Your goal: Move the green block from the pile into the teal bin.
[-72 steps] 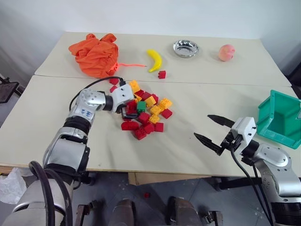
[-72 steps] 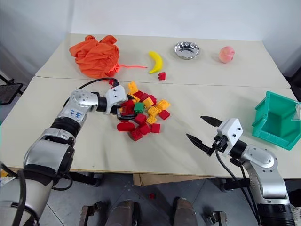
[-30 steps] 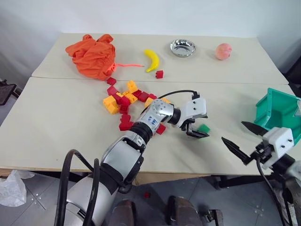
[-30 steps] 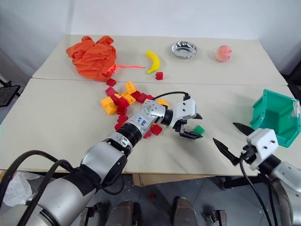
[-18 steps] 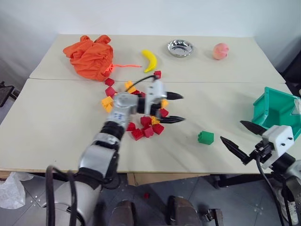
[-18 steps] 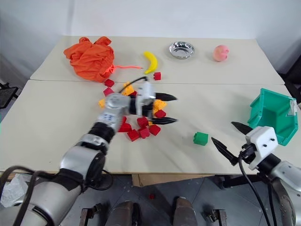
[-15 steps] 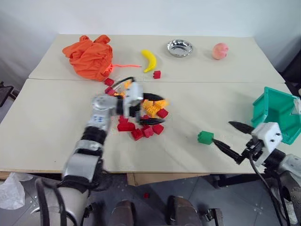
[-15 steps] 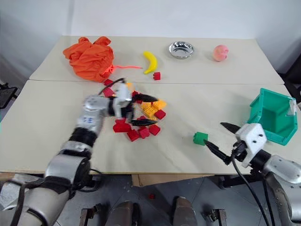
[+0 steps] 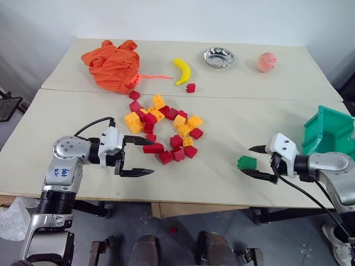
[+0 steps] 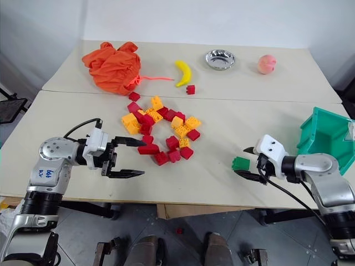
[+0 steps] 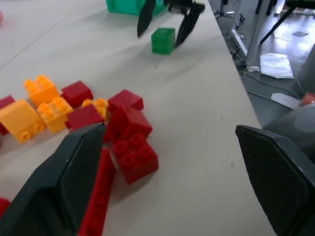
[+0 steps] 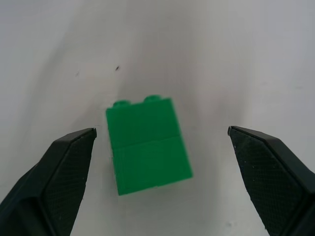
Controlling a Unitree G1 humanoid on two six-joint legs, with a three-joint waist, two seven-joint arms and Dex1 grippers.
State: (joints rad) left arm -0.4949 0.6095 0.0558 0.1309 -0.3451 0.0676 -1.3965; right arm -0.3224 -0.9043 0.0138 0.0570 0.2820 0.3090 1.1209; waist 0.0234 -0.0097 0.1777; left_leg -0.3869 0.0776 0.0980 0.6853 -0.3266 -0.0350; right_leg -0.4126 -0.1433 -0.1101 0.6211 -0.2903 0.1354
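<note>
The green block lies on the table to the right of the pile of red and yellow-orange bricks, apart from it. My right gripper is open, one finger on each side of the block. In the right wrist view the block sits between the fingers with a gap on both sides. The teal bin stands at the table's right edge, behind that hand. My left gripper is open and empty, level at the pile's near left side, pointing right.
At the back of the table are an orange cloth, a banana, a lone red brick, a silver bowl and a peach. The table's front edge runs just below both hands.
My left arm swung away from the green block, back across the pile to its left side, still open. My right gripper moved left and now straddles the block.
</note>
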